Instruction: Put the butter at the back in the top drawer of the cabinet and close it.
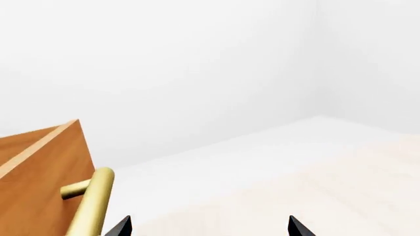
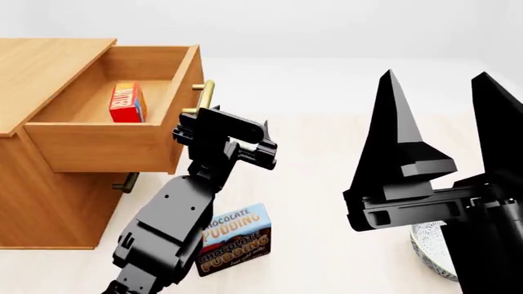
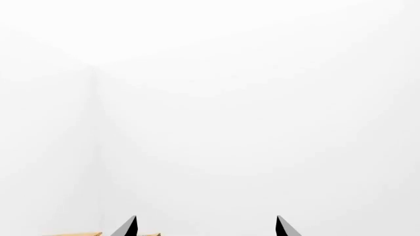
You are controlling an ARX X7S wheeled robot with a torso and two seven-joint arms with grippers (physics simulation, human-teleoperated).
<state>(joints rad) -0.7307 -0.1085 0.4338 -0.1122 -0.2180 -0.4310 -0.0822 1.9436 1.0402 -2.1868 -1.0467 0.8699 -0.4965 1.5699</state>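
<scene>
The cabinet [image 2: 45, 208] stands at the left of the head view, and its top drawer [image 2: 106, 147] is pulled out. The red butter [image 2: 127, 102] stands inside the drawer, toward its back left. The drawer's brass handle [image 2: 206, 97] sticks out just above my left gripper [image 2: 235, 139]. In the left wrist view that handle [image 1: 92, 206] lies beside the left gripper [image 1: 208, 227], outside its open, empty jaws. My right gripper [image 2: 437, 76] is raised close to the head camera, open and empty. In its own wrist view the right gripper [image 3: 206, 226] faces a white wall.
A blue-and-brown chocolate pudding box [image 2: 237, 240] lies on the floor under my left arm. A white patterned bowl [image 2: 427, 248] sits at the lower right behind the right arm. A lower drawer's handle [image 2: 127, 182] shows under the open drawer.
</scene>
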